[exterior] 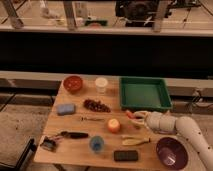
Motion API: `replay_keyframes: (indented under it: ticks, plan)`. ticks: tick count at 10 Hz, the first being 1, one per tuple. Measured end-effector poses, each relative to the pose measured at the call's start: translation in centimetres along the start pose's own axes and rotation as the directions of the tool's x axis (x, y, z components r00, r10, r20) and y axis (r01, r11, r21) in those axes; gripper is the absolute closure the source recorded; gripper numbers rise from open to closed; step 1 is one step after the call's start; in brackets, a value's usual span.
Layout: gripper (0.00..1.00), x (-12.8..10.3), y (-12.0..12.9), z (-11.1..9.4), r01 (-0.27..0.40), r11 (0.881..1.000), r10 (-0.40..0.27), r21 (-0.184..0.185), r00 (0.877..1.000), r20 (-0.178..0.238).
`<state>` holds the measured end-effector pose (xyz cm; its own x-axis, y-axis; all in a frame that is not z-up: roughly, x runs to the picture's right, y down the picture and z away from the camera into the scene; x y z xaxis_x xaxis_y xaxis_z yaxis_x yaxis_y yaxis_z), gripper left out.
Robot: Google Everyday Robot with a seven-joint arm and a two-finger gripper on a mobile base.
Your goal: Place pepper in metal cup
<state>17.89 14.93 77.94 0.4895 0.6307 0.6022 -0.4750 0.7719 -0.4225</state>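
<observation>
We find the gripper [135, 116] low over the right side of the worktop [80, 155], at the end of a white arm that reaches in from the lower right, just in front of the green tray [145, 93]. The one pepper [128, 114], small and red-orange, sits right at the gripper's tip, and we cannot tell whether the gripper is clamped on it or merely touching it. Just to the left of the pepper we see a single round orange fruit [114, 125], and below the gripper one long pale-yellow curved item [135, 141]. We count two bowls: a purple one [171, 152] at the near right corner and a red one [73, 83] at the far left corner. We count two cups as well: the metal cup [96, 144], with a bluish look, near the front edge and well apart from the pepper, and a white cup [101, 84] at the back, between the red bowl and the tray. The rest are singles: a dark bunch of grapes [96, 105], a blue sponge [65, 108], a black-handled brush [70, 135] and a flat black block [125, 155] at the front edge.
</observation>
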Motion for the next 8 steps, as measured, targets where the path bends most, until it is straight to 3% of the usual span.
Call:
replay_keyframes:
  ticks: [8]
  plan:
    - [1.00, 0.16, -0.10, -0.16, -0.005, 1.000, 0.005, 0.000, 1.000, -0.006]
